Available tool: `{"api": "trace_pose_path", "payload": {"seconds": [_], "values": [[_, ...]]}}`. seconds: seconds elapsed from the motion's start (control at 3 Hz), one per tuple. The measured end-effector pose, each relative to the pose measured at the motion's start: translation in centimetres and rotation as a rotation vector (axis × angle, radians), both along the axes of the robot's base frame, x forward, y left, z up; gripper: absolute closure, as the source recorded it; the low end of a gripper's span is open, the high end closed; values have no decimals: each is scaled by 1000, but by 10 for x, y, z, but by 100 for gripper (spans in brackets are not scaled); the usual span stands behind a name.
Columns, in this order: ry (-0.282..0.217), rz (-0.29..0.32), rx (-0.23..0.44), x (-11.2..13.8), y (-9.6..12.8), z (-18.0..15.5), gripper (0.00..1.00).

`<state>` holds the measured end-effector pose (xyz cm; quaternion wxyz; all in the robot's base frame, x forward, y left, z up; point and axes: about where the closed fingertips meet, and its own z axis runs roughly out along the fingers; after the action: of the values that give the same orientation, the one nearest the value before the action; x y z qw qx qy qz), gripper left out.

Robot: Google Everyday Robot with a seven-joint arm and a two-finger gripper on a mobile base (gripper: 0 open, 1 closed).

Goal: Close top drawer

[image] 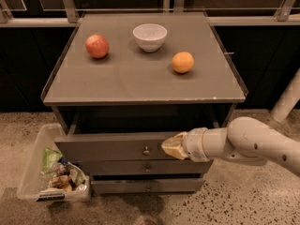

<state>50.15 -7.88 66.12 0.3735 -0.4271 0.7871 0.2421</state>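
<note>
Below the front edge of the table (140,81) the top drawer (108,147) stands pulled out, the gripper (174,146) against its front beside the knob (146,150), how far open impossible to tell; print on the packets (58,175) in the bin (32,170) is unreadable.

The robot's arm (253,144) is thick, round and smooth, like a fat white tube, with a few small dark dots on its side. Near its end it has a wide white ring around it. The gripper (174,146) at the tip is pale yellow-brown and sits right at the front of the top drawer (108,149), just beside the knob.
</note>
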Motion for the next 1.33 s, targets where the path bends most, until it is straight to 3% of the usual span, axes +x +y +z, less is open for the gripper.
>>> {"api": "trace_pose_path", "payload": {"seconds": [0.67, 1.33], "values": [[14, -23, -14, 5, -4, -8, 100], [27, -19, -15, 27, 7, -23, 100]]}}
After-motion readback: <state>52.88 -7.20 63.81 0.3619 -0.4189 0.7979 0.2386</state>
